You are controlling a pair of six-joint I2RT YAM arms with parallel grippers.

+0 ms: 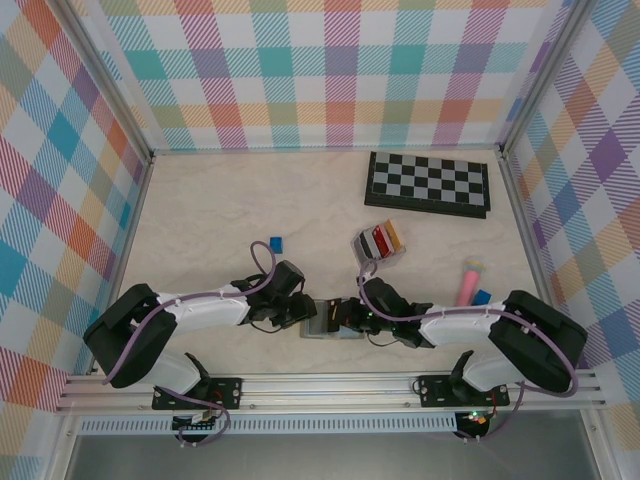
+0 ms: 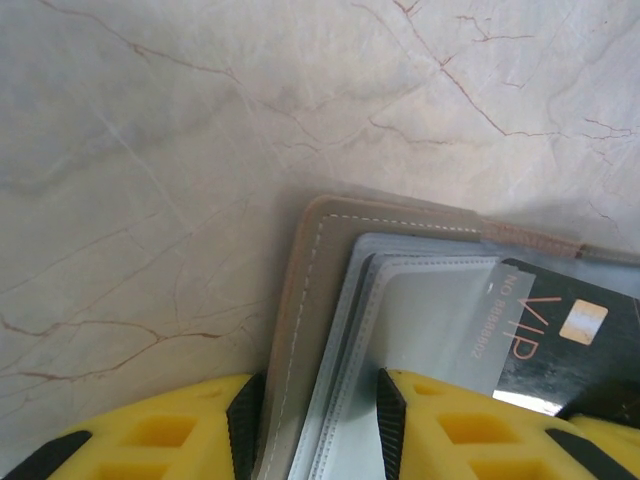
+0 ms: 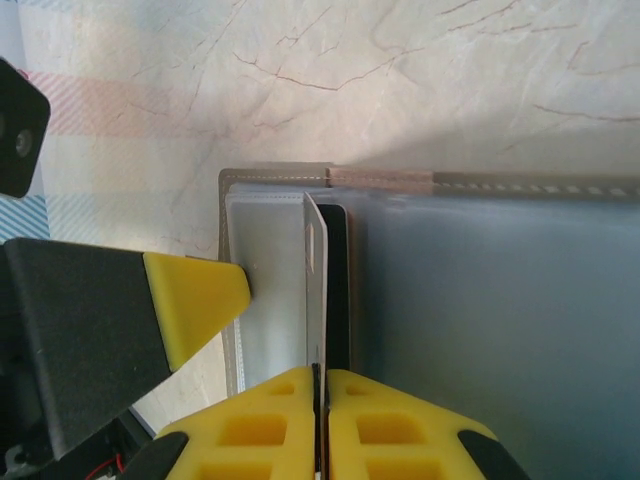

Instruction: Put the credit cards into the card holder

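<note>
Both grippers at the card holder.
The right gripper is pressed together on the black card, which stands edge-on at the holder's clear slots. The left gripper is part open around the holder's left edge, cover and sleeves between its pads. A rack of coloured cards stands well behind the holder.

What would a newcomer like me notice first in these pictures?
The left arm and right arm meeting nose to nose at the near middle of the table over a grey card holder, the right gripper pinching a black VIP card at its sleeves. At far right lies a chessboard, with bright plaid walls all round.
</note>
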